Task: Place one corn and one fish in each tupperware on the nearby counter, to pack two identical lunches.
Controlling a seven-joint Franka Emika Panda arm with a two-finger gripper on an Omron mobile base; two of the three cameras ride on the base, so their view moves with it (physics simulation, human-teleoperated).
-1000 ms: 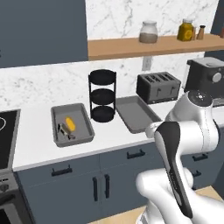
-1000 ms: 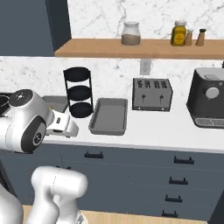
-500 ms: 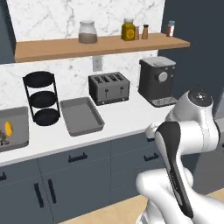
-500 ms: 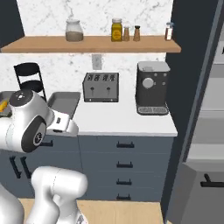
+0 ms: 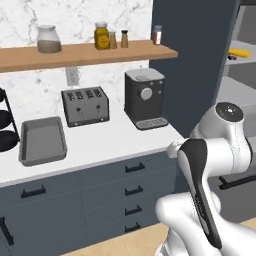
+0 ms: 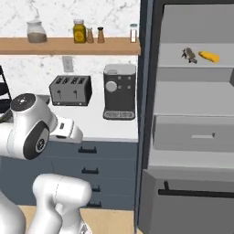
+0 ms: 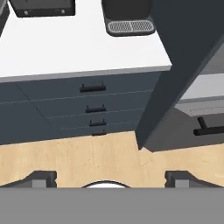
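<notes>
The gripper (image 7: 109, 177) hangs with its jaws spread wide and nothing between them, pointing down at the wooden floor (image 7: 74, 159) in front of the drawers (image 7: 94, 109). Its two dark fingertips (image 7: 41, 178) stand far apart at the bottom of the hand view.

One grey tupperware (image 5: 42, 140) lies on the counter (image 5: 105, 145), just left of the toaster (image 5: 85, 105) and beside the black rack (image 5: 5, 127) at the frame's edge; it looks bare inside. The coffee machine (image 5: 145, 97) stands right of the toaster, near the counter's end.

In the right base view an open fridge (image 6: 192, 114) stands right of the counter. On its upper shelf (image 6: 196, 64) lie one fish (image 6: 189, 55) and one corn (image 6: 210, 56), close side by side, the fish to the left. In the left base view, a yellow cob shows past the dark panel (image 5: 192, 60).

The wooden wall shelf (image 5: 80, 52) carries a jar (image 5: 48, 39), a yellow-filled jar (image 5: 102, 36) and small shakers (image 5: 124, 38). No writing or brand can be read on any of them, nor on the appliances; the labels are too small and blurred.
</notes>
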